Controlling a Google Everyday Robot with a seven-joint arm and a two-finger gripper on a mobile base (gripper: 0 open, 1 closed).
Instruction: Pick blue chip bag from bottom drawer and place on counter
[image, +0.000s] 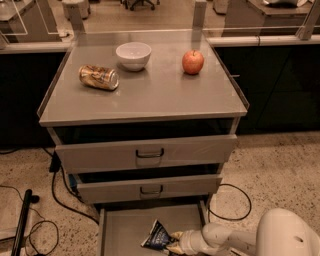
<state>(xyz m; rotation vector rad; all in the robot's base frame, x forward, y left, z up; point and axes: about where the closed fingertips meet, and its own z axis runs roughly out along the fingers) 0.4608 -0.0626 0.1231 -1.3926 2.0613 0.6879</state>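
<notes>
The blue chip bag (156, 235) lies in the open bottom drawer (120, 227), at its right front, near the lower edge of the camera view. My gripper (172, 240) reaches in from the right on a white arm and sits against the bag's right end. The counter (150, 95) is the grey top of the cabinet, above the two handled drawers.
On the counter lie a gold soda can (98, 77) on its side at the left, a white bowl (133, 55) at the back and a red apple (192, 62) at the right. Black cables (235, 202) lie on the floor on both sides of the cabinet.
</notes>
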